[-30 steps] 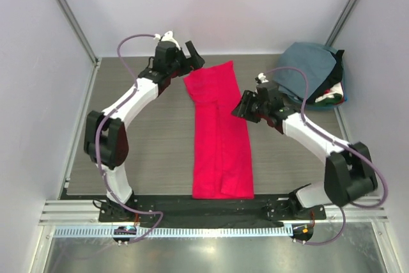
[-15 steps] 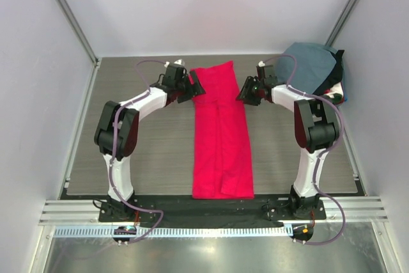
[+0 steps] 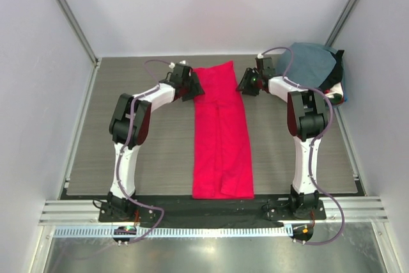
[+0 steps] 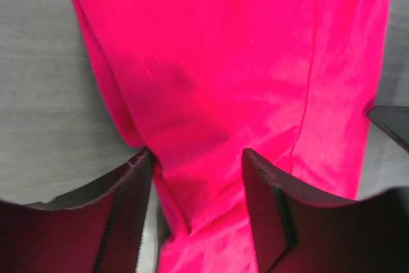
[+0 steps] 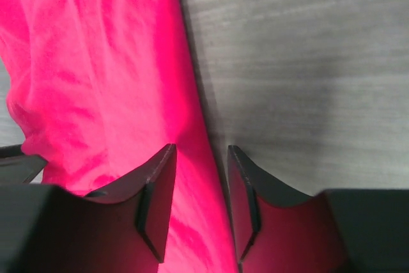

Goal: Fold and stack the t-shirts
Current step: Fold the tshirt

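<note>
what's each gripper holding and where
Nothing gripped yet. The open left gripper straddles the left edge of the red t-shirt, the open right gripper its right edge, near the far end.

White-black arms (image 3: 156,96); purple cables (image 3: 155,61)

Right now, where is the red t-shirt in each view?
Top external: red t-shirt, a long central strip.
Left wrist: shirt across most of frame, inside the left end effector.
Right wrist: shirt in left half, edge inside the right end effector.
Shared landmark: grey wood-grain tabletop.
</note>
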Robot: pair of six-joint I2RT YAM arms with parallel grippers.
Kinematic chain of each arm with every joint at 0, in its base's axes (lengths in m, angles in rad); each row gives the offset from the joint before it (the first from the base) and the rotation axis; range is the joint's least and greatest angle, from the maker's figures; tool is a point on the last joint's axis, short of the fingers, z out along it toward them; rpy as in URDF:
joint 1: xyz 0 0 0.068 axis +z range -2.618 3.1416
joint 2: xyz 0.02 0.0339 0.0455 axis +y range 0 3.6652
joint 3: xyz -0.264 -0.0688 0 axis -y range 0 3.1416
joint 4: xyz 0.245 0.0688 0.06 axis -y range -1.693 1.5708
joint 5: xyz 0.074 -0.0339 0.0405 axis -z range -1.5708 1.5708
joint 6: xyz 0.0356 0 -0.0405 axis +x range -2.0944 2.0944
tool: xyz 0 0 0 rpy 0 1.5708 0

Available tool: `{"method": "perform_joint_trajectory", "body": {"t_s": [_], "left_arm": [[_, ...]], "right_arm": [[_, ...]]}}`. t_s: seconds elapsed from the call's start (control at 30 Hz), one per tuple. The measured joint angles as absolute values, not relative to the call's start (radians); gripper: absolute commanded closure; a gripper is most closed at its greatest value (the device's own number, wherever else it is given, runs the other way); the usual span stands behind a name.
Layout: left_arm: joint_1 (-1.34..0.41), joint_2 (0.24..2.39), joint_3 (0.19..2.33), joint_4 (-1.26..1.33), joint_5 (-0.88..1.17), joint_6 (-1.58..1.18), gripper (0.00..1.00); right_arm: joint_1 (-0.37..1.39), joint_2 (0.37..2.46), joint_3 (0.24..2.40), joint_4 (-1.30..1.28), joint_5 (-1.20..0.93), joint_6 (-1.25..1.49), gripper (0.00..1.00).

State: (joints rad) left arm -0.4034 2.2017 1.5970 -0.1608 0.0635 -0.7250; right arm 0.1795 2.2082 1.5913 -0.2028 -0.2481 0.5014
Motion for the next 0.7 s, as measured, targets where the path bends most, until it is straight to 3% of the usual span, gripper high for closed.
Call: {"method": "perform_joint_trajectory", "body": {"t_s": [0.2, 0.37, 0.4, 0.43, 0.53, 0.7], "left_arm": [[-0.392, 2.323, 1.777, -0.205, 0.057, -0.725, 0.62], [-0.369, 2.402, 1.895, -0.218, 0.067, -0.727, 0.59], [-0.364, 2.413, 1.914, -0.218, 0.069, -0.726, 0.57], [-0.357, 2.426, 1.935, -0.219, 0.074, -0.726, 0.46], [-0.341, 2.439, 1.974, -0.226, 0.093, -0.718, 0.19], [-0.32, 2.369, 1.868, -0.18, 0.097, -0.691, 0.09]], "right_arm": [[0.179, 2.274, 1.674, -0.201, -0.255, 0.507, 0.75], [0.17, 2.327, 1.751, -0.199, -0.258, 0.529, 0.73], [0.168, 2.337, 1.766, -0.199, -0.258, 0.533, 0.71], [0.166, 2.345, 1.777, -0.199, -0.262, 0.537, 0.66], [0.16, 2.363, 1.813, -0.192, -0.281, 0.561, 0.39], [0.154, 2.329, 1.777, -0.169, -0.29, 0.562, 0.24]]}}
